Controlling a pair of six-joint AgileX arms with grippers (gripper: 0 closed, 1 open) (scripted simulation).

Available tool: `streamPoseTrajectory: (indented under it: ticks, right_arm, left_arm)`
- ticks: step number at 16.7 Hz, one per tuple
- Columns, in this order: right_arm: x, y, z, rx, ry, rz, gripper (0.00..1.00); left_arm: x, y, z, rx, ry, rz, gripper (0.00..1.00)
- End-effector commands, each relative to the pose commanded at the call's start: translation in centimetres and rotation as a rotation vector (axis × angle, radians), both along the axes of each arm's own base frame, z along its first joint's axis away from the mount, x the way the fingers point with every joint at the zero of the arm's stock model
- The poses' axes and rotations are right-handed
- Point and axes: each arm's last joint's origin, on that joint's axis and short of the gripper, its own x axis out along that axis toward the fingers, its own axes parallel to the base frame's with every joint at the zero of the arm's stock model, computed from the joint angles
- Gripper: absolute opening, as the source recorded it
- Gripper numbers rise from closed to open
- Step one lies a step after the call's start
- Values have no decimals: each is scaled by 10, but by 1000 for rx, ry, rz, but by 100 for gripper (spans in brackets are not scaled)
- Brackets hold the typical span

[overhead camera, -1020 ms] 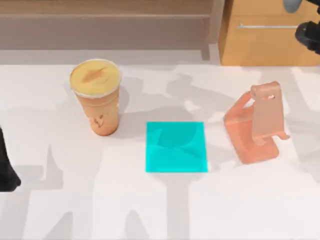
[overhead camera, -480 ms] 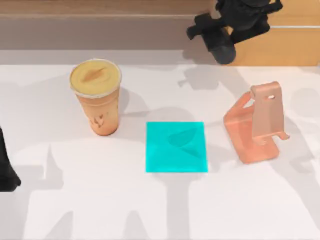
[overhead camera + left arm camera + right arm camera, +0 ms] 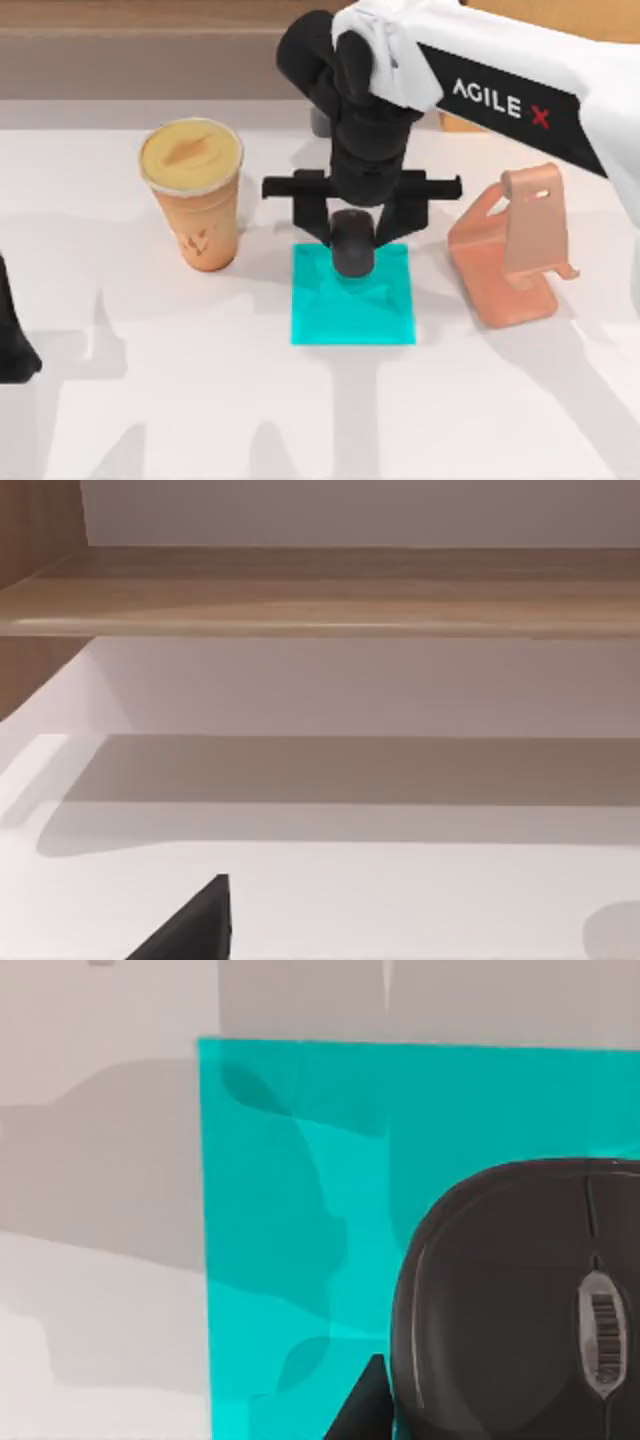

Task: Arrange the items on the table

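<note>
Right gripper pinching the mouse just above the cyan mat, mat's 12 o'clock edge

Small, light, rigid, slick plastic shell, so I reckon gripping its flanks is safest. Left gripper parked at table 9 o'clock, can't tell its fingers.

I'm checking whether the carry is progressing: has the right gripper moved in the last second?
Yes. The right gripper has come from the wooden cabinet at the top view's far right to the far edge of the cyan mat, holding the black mouse.
</note>
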Motion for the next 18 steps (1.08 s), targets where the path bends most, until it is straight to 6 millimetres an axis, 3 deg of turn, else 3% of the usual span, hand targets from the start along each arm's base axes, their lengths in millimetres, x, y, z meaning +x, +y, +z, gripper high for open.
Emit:
streamPoseTrajectory:
  ticks: [3,18]
  right_arm:
    - [-8,5,-21,-38,51,-45,0]
    - [-8,5,-31,-38,51,-45,0]
  left_arm:
    - [0,0,0,0,0,0,100]
    - [0,0,0,0,0,0,100]
